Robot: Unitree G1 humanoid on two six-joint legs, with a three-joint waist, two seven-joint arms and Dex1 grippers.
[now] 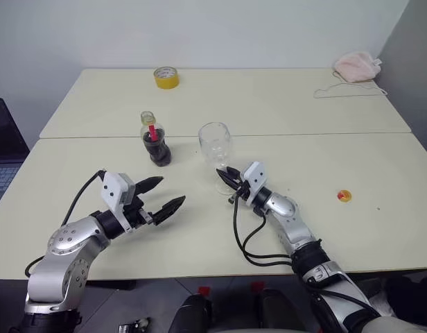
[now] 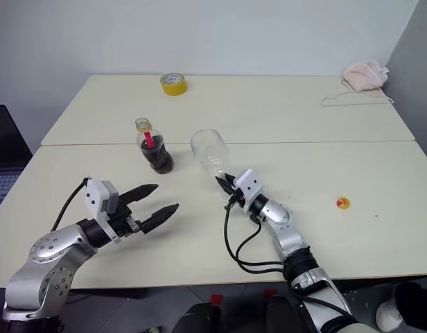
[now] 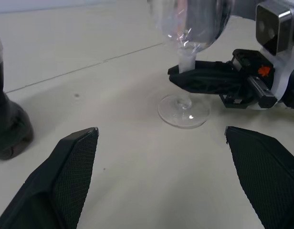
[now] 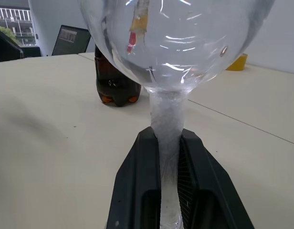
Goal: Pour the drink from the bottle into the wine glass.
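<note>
The bottle (image 1: 156, 142) stands uncapped on the near table, left of centre, its lower half filled with the dark drink (image 1: 159, 151). Just to its right is the clear wine glass (image 1: 215, 141), whose foot (image 3: 183, 112) rests on the table. My right gripper (image 1: 227, 177) is shut on the glass's thin stem (image 4: 167, 124), with a black finger (image 4: 137, 181) on each side. My left gripper (image 1: 165, 193) hangs open and holding nothing, in front of the bottle and short of it. In the left wrist view the bottle (image 3: 6, 124) is at the edge.
A yellow tape roll (image 1: 166, 77) sits on the far table. A pink cloth (image 1: 357, 66) with a cord lies at the back right. A small yellow-orange cap (image 1: 344, 195) lies on the near table to the right. A laptop (image 1: 2, 159) stands past the left edge.
</note>
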